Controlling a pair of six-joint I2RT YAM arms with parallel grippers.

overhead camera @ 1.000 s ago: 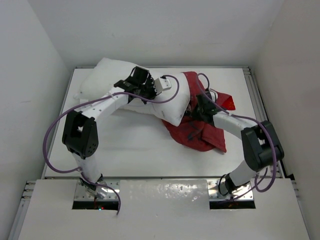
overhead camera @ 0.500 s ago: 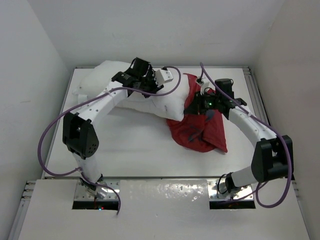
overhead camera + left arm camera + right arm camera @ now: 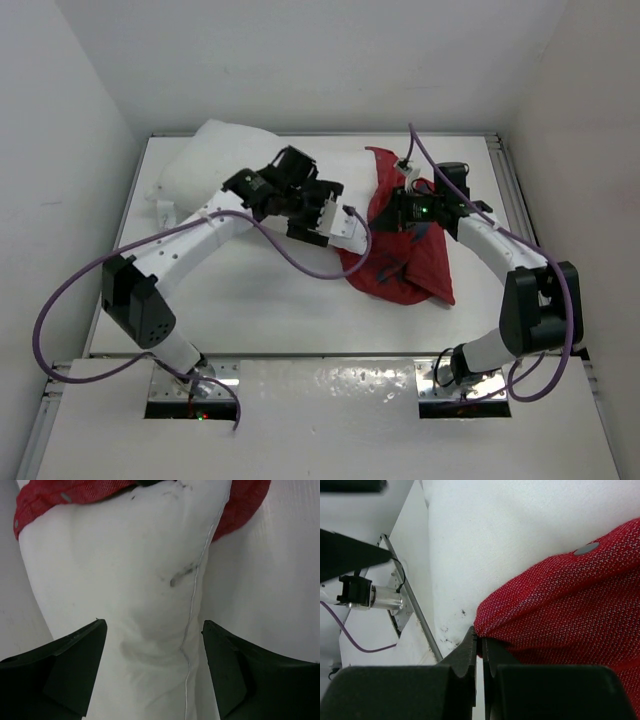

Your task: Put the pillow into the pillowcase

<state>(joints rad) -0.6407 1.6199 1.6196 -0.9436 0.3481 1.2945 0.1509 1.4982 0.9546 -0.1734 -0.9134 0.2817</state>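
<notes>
Left claw (image 3: 152, 625): pillow (image 3: 130, 570) lengthwise into pillowcase (image 3: 60, 492)

A white desk (image 3: 230, 300) is enclosed on three sides by plain white walls (image 3: 320, 60); even, soft lighting is cast throughout.

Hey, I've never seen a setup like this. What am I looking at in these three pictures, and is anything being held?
This is a robot: a left arm and a right arm bolted at the near edge of a white table. The wide picture looks down from above; the other two come from a camera on each wrist. On the table lie a white pillow and a red pillowcase, whose mouth seems to wrap the pillow's end. The left pincer is open, its fingers either side of the pillow. The right pincer is shut on the pillowcase's edge.
</notes>
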